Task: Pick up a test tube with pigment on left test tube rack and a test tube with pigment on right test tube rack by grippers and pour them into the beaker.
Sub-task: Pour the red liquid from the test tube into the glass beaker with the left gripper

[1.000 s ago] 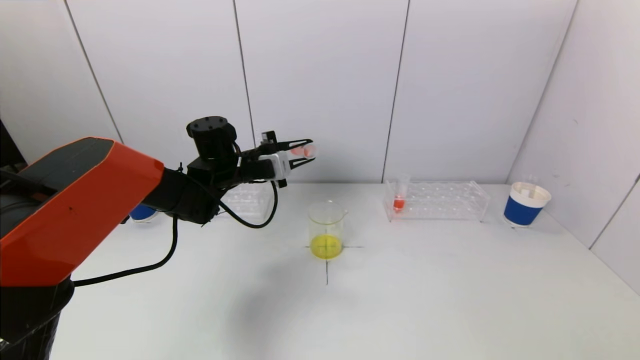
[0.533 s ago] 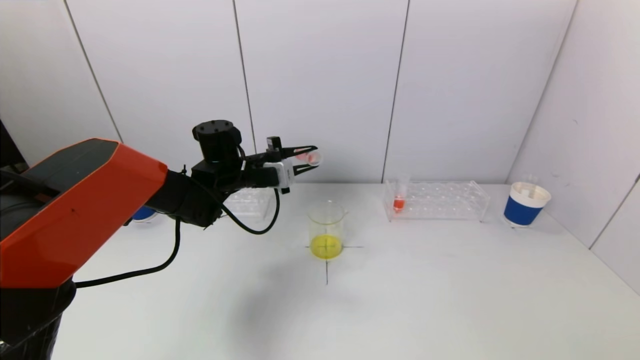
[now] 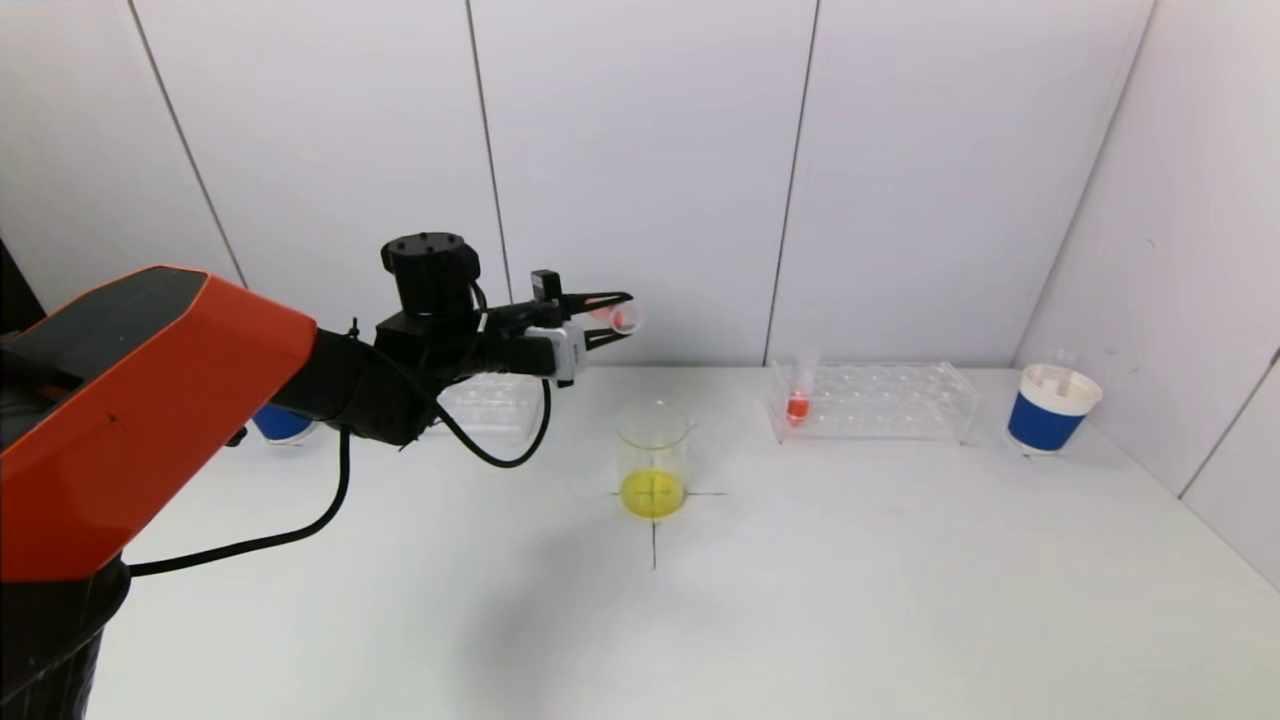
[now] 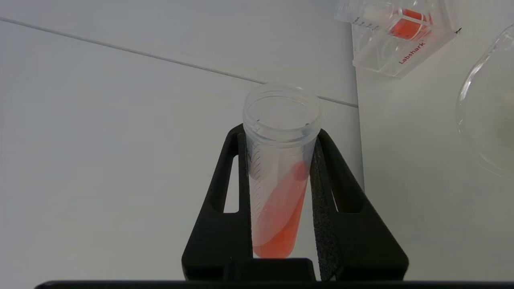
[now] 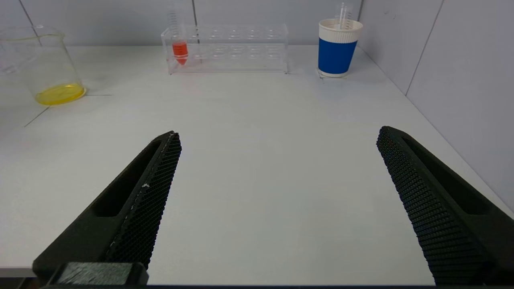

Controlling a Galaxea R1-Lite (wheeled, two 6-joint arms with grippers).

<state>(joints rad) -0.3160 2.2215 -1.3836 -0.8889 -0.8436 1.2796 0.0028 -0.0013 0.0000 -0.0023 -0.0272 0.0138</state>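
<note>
Left hand (image 3: 612,317), black with two long fingers, is clamped on a clear plastic test tube holding orange-red pigment (image 3: 622,317); it sits left of centre in the head view, raised off the bench and above and slightly left of the beaker. In the left wrist view the tube (image 4: 279,168) lies tilted between the foam-lined fingers (image 4: 321,192), its open mouth pointing away from the wrist and the pigment pooled along one side toward the closed end.

Right hand (image 5: 277,200) does not appear in the head view; in the right wrist view its two black textured fingers stand wide apart high over the white bench (image 3: 850,580), holding nothing.

Listed by size:
- White bench, spanning the lower half of the head view, marked with a thin black cross under the beaker.
- Right clear plastic test tube rack (image 3: 875,400), right of centre against the back wall, holding one upright tube of orange-red pigment (image 3: 798,400) at its left end.
- Left clear plastic test tube rack (image 3: 490,403), partly hidden behind the left arm.
- Clear glass beaker (image 3: 653,460), at centre on the cross, with a shallow layer of yellow liquid at its bottom.
- Blue-and-white paper cup (image 3: 1055,408), at far right beside the right rack.
</note>
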